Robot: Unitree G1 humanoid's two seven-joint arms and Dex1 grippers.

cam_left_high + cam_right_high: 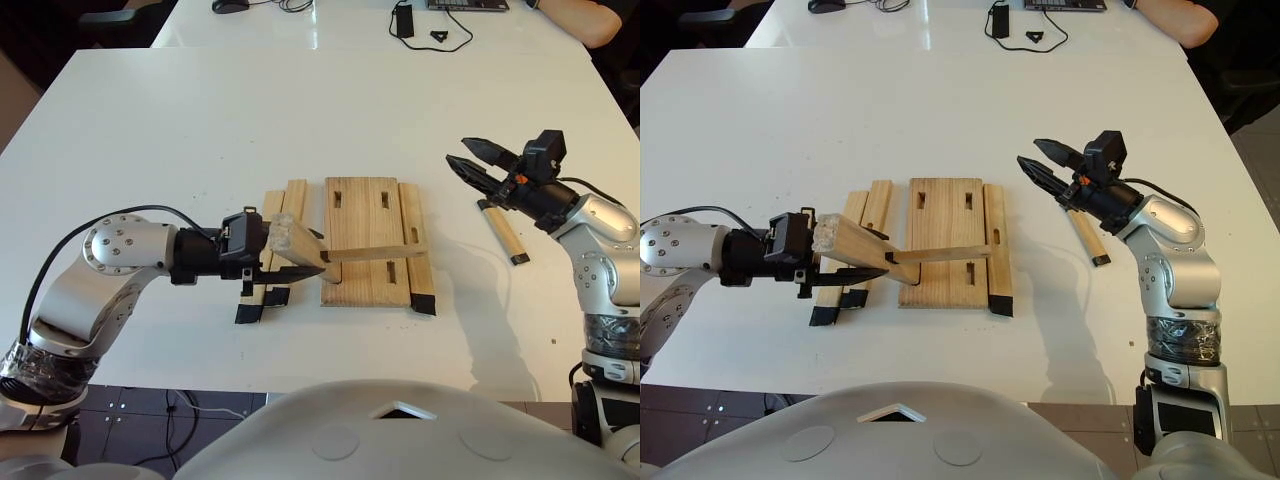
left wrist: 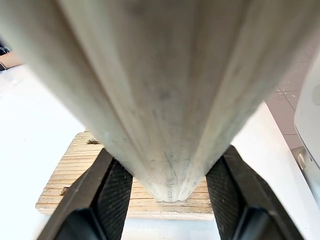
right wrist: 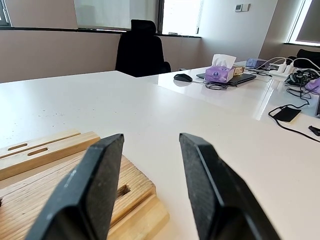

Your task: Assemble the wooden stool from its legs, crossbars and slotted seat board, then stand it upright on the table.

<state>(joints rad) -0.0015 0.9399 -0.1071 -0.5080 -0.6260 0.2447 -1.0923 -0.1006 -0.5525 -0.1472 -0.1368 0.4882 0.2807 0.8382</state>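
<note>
- Wooden seat board (image 1: 365, 215) lies flat on the white table (image 1: 200, 130) at the centre of the head view. Its slots face up, likely so the legs can be pushed in from above.
- At lower centre-left, the left gripper (image 1: 305, 262) is clamped on the thick end of a leg (image 1: 290, 240). The wrist view shows its pads (image 2: 115, 195) pressing opposite faces of that leg.
- A thin crossbar (image 1: 375, 254) runs from the held leg towards the right, across the board. The grip seems about to let go, as the leg already stands in a slot of the board. Whether the bar's far end touches anything cannot be told.
- Two spare legs (image 1: 290, 200) lie just left of the board and one leg with a black foot (image 1: 420, 275) lies along its right edge, all close by for later steps.
- At the right of the frame, the right gripper (image 1: 458, 152) hovers with jaws apart and empty, pointing towards the board. It hangs above a loose stick (image 1: 503, 232) on the table, probably its next pick.
</note>
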